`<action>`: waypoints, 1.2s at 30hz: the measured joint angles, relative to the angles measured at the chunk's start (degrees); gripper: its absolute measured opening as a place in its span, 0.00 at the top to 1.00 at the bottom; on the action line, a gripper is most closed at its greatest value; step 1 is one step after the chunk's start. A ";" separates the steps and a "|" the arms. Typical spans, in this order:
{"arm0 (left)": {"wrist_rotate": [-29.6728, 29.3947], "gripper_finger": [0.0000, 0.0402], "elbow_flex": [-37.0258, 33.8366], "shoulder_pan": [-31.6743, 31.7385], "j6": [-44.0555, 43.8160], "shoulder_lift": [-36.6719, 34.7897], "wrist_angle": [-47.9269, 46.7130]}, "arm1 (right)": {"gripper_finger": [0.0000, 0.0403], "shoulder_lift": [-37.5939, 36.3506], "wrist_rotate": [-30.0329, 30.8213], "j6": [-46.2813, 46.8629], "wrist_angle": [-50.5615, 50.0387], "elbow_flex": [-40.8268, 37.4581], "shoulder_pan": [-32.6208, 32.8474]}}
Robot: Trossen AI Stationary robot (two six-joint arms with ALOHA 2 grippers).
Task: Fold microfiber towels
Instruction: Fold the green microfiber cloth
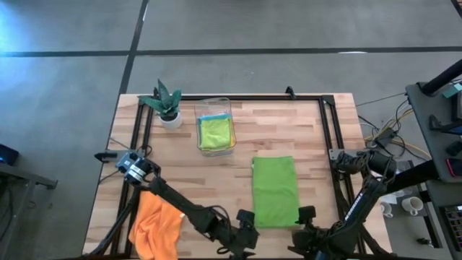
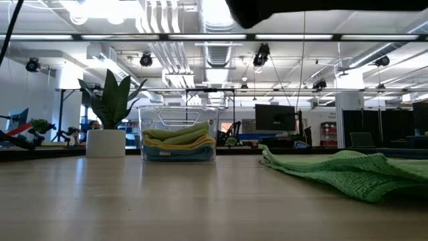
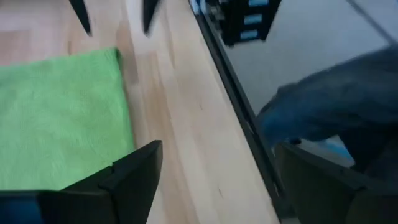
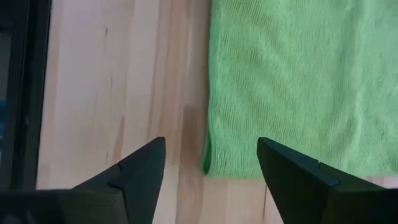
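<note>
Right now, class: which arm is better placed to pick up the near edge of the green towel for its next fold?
Probably the right. Its open tool straddles the green towel's near corner; the left tool sits beside the towel, over bare table.

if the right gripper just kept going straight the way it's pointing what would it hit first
Most likely the green towel. The right gripper is open with the towel's near edge and corner just ahead between its fingers, flat on the wooden table. Depth is unclear, so it might meet the tabletop at that edge first.
</note>
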 joint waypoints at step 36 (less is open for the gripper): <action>-4.41 0.44 -3.80 6.81 -0.65 9.32 2.82 | 0.43 -7.36 -2.18 1.75 20.56 -21.82 -1.76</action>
